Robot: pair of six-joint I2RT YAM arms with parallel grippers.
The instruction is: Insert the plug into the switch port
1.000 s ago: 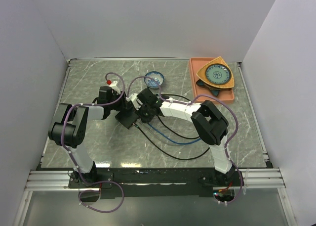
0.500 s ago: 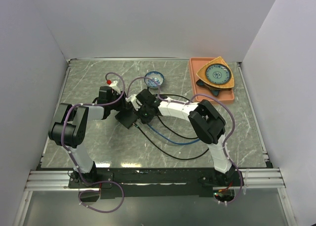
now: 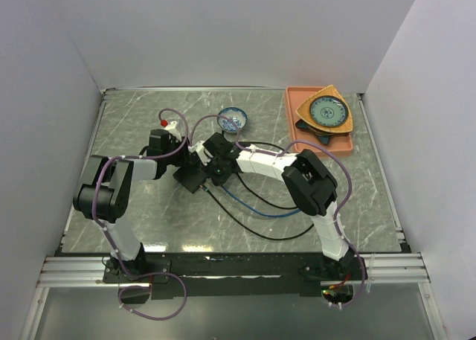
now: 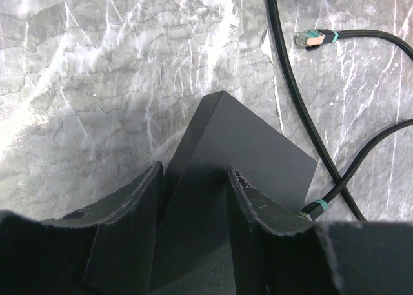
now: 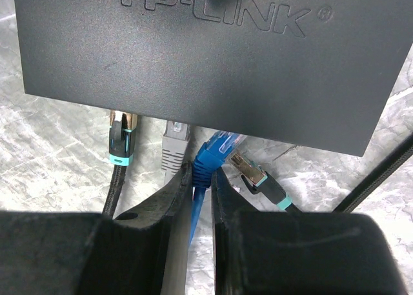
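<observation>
Worked mid-tabletop (image 3: 357,199). Gripped switch (image 5: 206,62) across its body with left hand (image 4: 193,175), half-wide. Pinched blue plug (image 5: 216,150) in narrow right hand (image 5: 202,179), tilted at switch's socket row, just beside grey plug (image 5: 174,146). Looked not yet seated: squaring up and pushing home seemingly left to do.

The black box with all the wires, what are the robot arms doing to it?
The left end effector grips the switch, a flat black box. The right end effector pinches the blue plug by its back end, pointing it at the switch's port edge. It looks tilted and not yet pushed in. A grey plug sits right beside it.
</observation>
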